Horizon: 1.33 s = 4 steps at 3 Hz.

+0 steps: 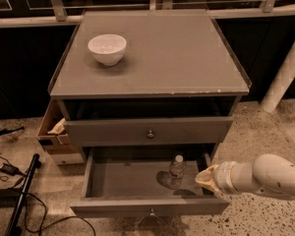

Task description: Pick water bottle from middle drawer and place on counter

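Observation:
The water bottle (pixel 176 170) is clear with a white cap and stands upright on the right part of the floor of the open middle drawer (pixel 123 181). My gripper (pixel 207 178), a pale tan tip on a white arm, reaches in from the right. It hangs over the drawer's right side, a short way right of the bottle and apart from it. The counter (pixel 162 58) is the flat grey cabinet top above, with a chipped pale front edge.
A white bowl (pixel 107 48) sits on the counter at the back left. The drawer above, with a round knob (pixel 150 133), is shut. A cardboard box (pixel 53 128) stands left of the cabinet. Cables and a black pole (pixel 20 195) lie on the floor. A white pillar (pixel 285 73) stands at the right.

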Each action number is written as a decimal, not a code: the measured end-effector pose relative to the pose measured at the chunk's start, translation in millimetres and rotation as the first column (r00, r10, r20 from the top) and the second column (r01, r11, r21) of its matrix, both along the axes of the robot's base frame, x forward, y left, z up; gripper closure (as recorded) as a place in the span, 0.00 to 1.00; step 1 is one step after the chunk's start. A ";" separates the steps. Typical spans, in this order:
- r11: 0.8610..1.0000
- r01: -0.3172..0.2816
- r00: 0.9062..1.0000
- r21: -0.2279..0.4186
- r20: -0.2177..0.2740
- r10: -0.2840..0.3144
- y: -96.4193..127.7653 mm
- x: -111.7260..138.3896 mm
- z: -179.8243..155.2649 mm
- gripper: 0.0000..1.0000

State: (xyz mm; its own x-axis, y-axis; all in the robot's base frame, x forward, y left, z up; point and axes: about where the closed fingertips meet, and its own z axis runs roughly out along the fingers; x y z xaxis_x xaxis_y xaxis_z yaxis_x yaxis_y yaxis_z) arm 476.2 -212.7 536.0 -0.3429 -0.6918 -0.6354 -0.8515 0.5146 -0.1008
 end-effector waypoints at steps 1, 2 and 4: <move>1.000 0.004 1.000 0.031 0.027 -0.005 7.7 8.1 -14.6 0.20; 0.998 0.000 0.999 0.058 0.041 -0.003 15.7 16.0 -26.1 0.19; 0.993 0.003 0.998 0.120 0.055 -0.010 31.5 34.1 -43.1 0.20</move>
